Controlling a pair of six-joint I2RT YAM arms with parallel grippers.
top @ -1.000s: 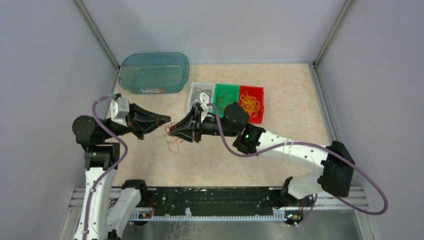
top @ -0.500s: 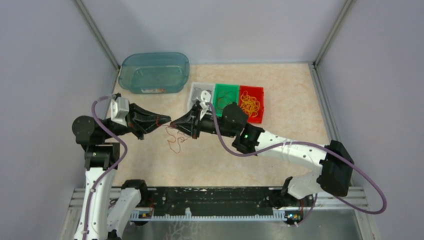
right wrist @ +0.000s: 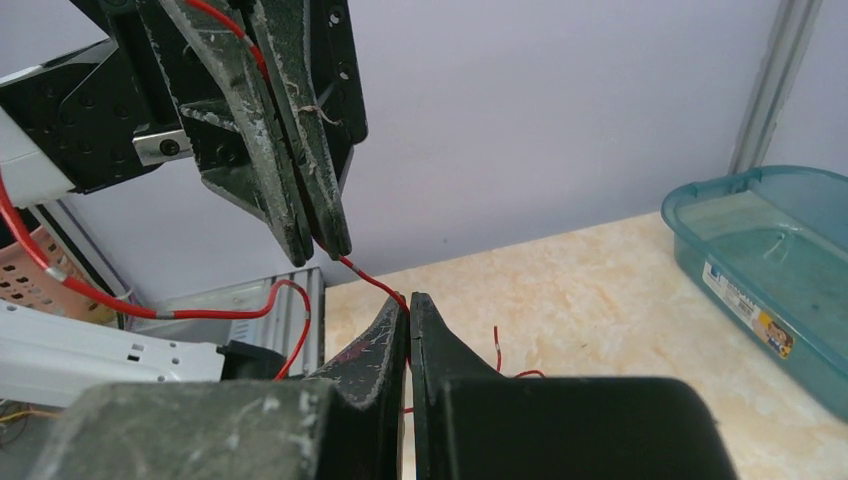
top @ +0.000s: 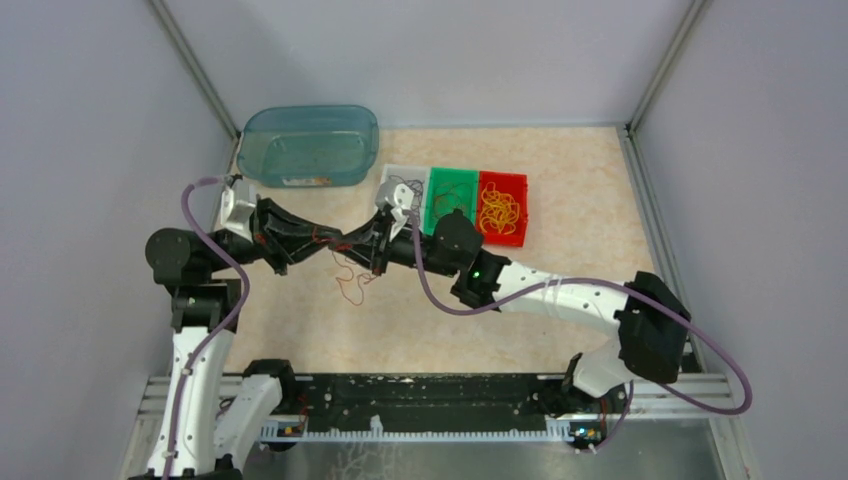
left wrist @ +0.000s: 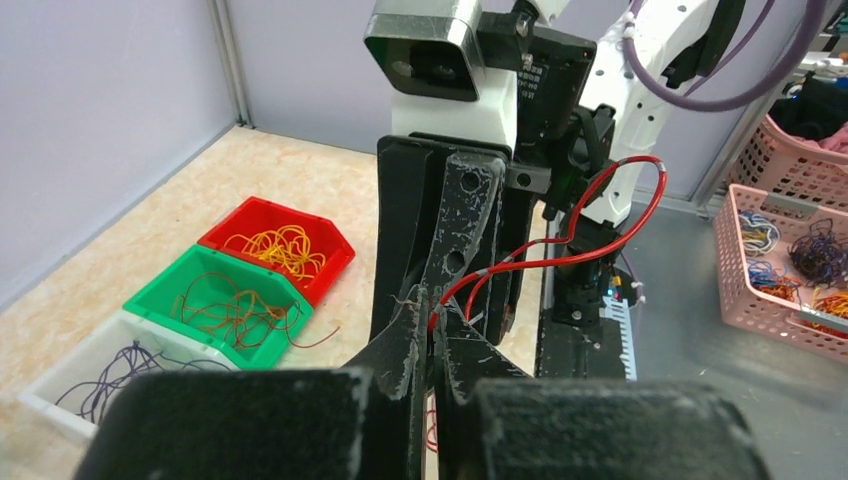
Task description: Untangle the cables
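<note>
A thin red cable (top: 348,288) hangs in loops between my two grippers above the table's left middle. My left gripper (top: 337,240) is shut on one part of it; in the left wrist view its jaws (left wrist: 437,318) pinch the cable (left wrist: 560,258), which arcs up to the right. My right gripper (top: 357,243) is shut on the same cable, tip to tip with the left one. In the right wrist view its jaws (right wrist: 408,302) pinch the cable (right wrist: 372,280), which runs a short way up to the left gripper's fingertips (right wrist: 330,240).
Three small bins stand behind the grippers: white (top: 400,182) with dark cables, green (top: 452,188) with brownish cables, red (top: 503,205) with yellow cables. A teal plastic tub (top: 310,145) stands at the back left. Grey walls close in both sides.
The two grippers have come together, the right one moving left and back. Their tips, apart a second ago, now almost touch, with only a short stretch of cable between them.
</note>
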